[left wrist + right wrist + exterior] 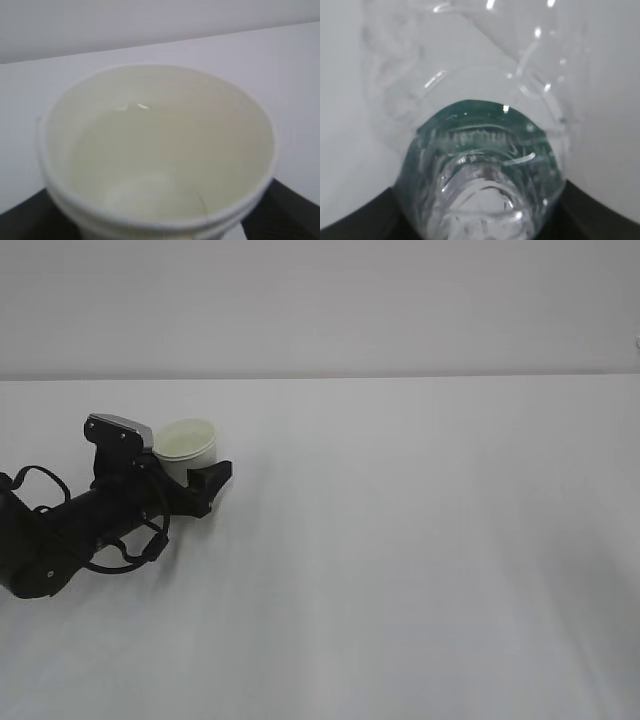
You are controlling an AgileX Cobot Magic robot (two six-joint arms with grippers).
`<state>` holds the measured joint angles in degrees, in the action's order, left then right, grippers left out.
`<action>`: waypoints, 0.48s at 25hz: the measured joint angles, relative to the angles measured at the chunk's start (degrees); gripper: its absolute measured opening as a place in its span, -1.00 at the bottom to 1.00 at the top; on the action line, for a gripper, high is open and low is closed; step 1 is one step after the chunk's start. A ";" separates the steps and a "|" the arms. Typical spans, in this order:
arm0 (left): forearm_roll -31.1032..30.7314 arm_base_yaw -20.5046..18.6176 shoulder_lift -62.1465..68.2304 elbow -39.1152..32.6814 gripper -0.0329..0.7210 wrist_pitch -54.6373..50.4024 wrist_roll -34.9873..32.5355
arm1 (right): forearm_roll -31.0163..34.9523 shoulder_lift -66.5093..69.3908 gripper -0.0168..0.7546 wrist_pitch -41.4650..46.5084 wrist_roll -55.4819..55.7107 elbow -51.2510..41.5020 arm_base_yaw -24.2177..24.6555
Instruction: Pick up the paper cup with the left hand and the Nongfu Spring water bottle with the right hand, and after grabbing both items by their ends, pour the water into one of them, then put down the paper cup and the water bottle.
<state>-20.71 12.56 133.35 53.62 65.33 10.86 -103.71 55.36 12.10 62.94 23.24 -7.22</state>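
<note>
Now the paper cup [187, 445] stands upright on the white counter [420, 540] at about nine o'clock in the exterior view, water [150, 165] showing inside it. Left gripper [195, 478] sits around its base, fingers spread. Over on the right wrist camera, the Nongfu Spring water bottle [485, 165] fills the view, the right gripper [480, 220] pinching it.
</note>
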 joint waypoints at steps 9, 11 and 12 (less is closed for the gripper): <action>1.14 0.00 -2.54 -3.96 0.74 0.17 0.00 | 0.00 0.00 0.13 0.00 0.69 0.00 0.00; 1.14 0.00 -2.63 -4.62 0.73 0.25 0.00 | 0.00 0.00 0.13 0.53 0.69 0.00 0.00; 1.14 0.00 -2.63 -5.06 0.72 0.25 0.00 | 0.00 0.00 0.13 1.21 0.69 0.00 0.00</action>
<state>-19.57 12.56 130.72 48.56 65.58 10.86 -103.71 55.36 13.31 63.63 23.24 -7.22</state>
